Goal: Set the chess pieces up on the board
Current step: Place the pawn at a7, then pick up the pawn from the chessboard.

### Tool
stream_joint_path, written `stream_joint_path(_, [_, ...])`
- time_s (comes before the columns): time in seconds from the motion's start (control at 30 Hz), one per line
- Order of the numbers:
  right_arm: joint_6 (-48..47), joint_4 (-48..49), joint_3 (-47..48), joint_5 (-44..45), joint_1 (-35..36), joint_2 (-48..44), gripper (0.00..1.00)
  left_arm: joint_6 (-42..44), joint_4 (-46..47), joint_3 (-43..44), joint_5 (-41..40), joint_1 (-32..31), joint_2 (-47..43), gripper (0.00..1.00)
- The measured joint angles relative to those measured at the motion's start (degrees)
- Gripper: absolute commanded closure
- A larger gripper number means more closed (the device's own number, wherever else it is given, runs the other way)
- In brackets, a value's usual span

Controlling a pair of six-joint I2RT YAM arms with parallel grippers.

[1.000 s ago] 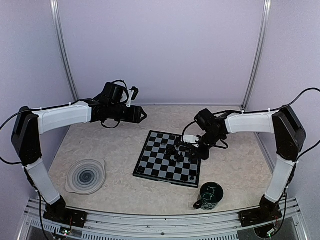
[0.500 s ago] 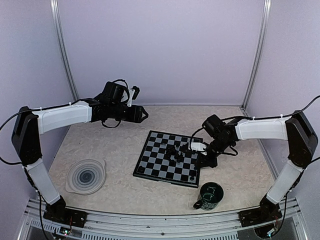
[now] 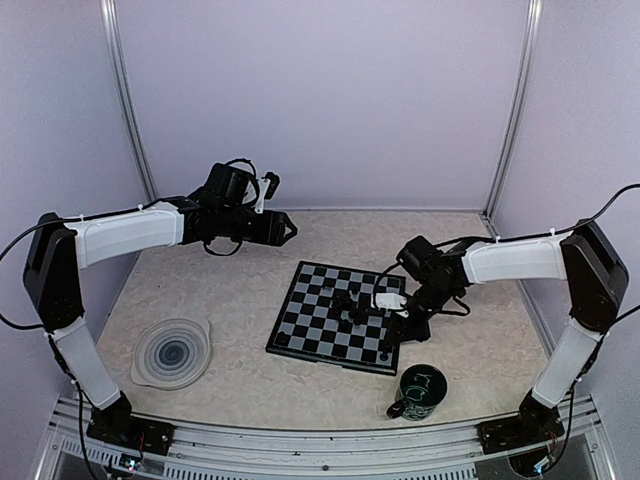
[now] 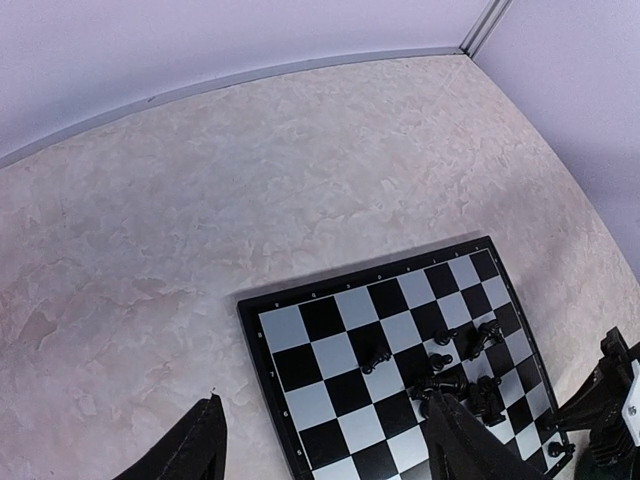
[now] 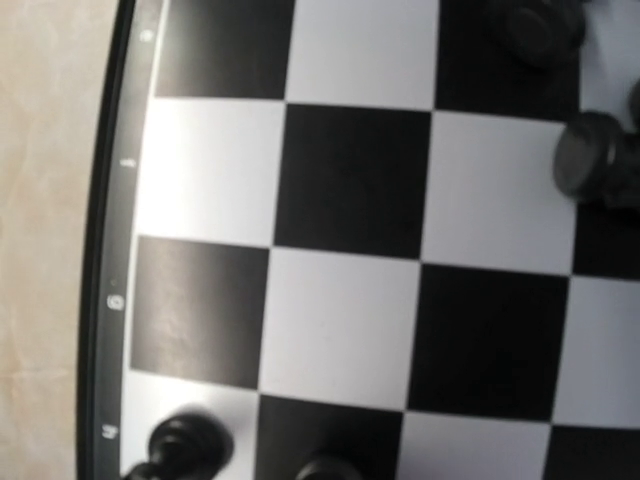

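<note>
The right gripper (image 3: 397,322) is hovering at the right edge of the board (image 3: 308,332) — whether its fingers are gripping anything cannot be told — and should be descending squarely, clear of the clustered chess pieces (image 3: 355,305); the left gripper (image 3: 285,230) is hanging with fingers spread.

Mottled beige table (image 3: 240,290) with board (image 3: 318,322), spiral plate (image 3: 172,352), green mug (image 3: 418,392)

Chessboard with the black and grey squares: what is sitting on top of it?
Small black chess pieces cluster near the middle of the flat chequered chessboard; most squares are bare. The right gripper hides some squares at the right edge.
</note>
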Motion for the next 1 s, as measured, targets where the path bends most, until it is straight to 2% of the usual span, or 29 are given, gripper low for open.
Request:
stream_joint_path(0.1, [-0.1,0.0,0.2,-0.2,0.3,0.2,0.88,0.1,0.0,0.0,0.0,0.0,0.0,0.32])
stream_joint_path(0.3, [-0.3,-0.1,0.4,-0.1,0.7,1.1,0.75,0.1,0.0,0.0,0.0,0.0,0.0,0.32])
stream_joint_path(0.43, [-0.3,-0.4,0.4,0.3,0.7,1.3,0.71,0.2,0.0,0.1,0.0,0.0,0.0,0.32])
stream_joint_path(0.63, [-0.2,-1.9,2.2,0.9,0.7,1.3,0.71,0.2,0.0,0.1,0.0,0.0,0.1,0.32])
stream_joint_path(0.83, [-1.1,-4.4,8.7,0.9,0.1,1.3,0.7,0.2,0.0,0.2,0.0,0.0,0.2,0.32])
stream_joint_path(1.0, [-0.7,-4.6,14.7,1.6,-1.1,1.9,0.78,0.2,-0.1,0.2,0.0,0.0,0.3,0.32])
